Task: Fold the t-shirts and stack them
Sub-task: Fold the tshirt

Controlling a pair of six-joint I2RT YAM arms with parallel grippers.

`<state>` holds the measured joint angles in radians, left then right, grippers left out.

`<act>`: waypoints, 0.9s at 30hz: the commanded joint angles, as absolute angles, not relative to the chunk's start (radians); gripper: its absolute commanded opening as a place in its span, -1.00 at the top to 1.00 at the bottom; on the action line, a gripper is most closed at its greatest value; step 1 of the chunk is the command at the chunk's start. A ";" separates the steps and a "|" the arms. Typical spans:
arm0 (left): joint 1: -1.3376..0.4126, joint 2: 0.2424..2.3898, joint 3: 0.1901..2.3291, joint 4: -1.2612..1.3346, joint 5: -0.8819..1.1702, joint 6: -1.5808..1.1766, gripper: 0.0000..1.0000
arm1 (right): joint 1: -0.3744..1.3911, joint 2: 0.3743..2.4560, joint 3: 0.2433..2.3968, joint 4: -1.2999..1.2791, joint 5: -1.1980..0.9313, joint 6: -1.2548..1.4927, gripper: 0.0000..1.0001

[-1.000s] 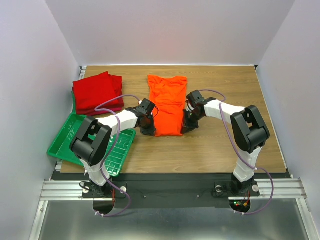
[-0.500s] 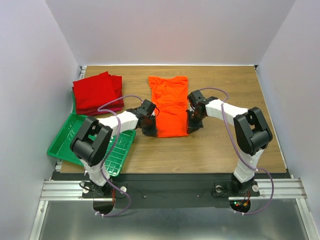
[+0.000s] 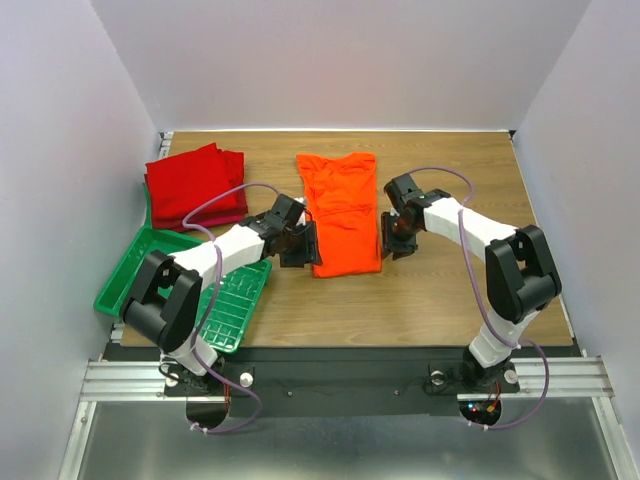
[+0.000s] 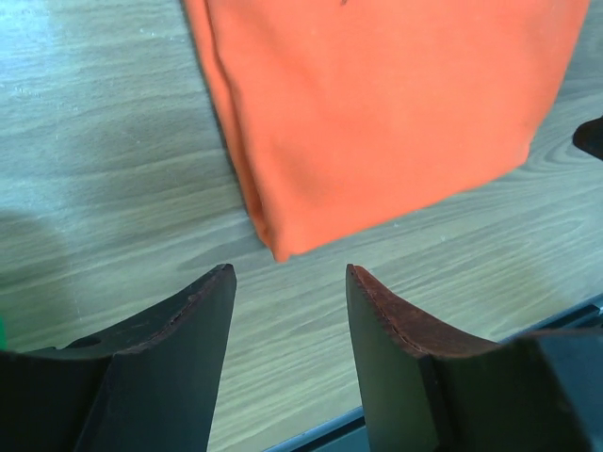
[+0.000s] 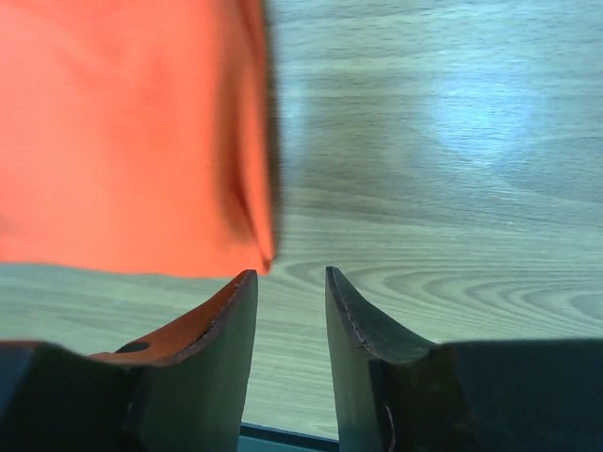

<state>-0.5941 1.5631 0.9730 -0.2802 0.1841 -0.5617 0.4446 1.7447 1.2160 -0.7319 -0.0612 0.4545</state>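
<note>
Tabletop (image 3: 450, 300) is taking the orange t-shirt (image 3: 343, 215), corners just ahead, as I'm parting both emptied jaws, finishing this fold.

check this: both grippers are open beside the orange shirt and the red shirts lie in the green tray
Wrong on the red shirts: the top view shows them on the table beyond the green tray, not in it. The rest holds.

Left tool (image 4: 290, 273), jaws apart, empty, right tool (image 5: 287, 275), jaws narrowly apart, empty
</note>
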 commanded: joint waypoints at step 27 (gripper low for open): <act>-0.595 1.658 0.891 -0.209 0.230 -0.545 0.17 | 0.443 1.825 1.123 -0.554 -0.238 0.454 0.06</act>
<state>-0.5938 1.6505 0.9092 -0.2073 0.2211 -0.5560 0.4446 1.7962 1.1358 -0.5919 -0.2337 0.4603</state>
